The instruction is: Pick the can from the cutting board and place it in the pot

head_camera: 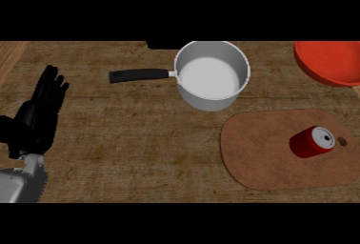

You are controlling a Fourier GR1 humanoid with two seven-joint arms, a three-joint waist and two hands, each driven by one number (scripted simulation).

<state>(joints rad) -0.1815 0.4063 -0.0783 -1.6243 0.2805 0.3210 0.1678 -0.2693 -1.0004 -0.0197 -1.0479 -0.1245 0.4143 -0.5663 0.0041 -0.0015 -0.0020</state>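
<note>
Showing the counter from above, with the task not yet begun as far as the layout tells. The can [311, 141], red with a silver top, stands on the cutting board [260, 157], toward its right side and just beside the small hole near that edge. The pot [211, 76] sits well apart from the can, up and to the left, its black handle pointing left; its inside looks bare, though the pale glare on its floor makes this hard to confirm. The left hand [38, 112] rests at the left edge, fingers straight and pointing up, holding nothing, far from both can and pot. The right hand does not appear, so its state cannot be given. Part of a red bowl [327, 62] shows at the upper right corner, beyond the board. Every step remains, by this reading: reaching the can, grasping it, lifting it clear of the board, carrying it over the pot's rim, and setting it inside.
</note>
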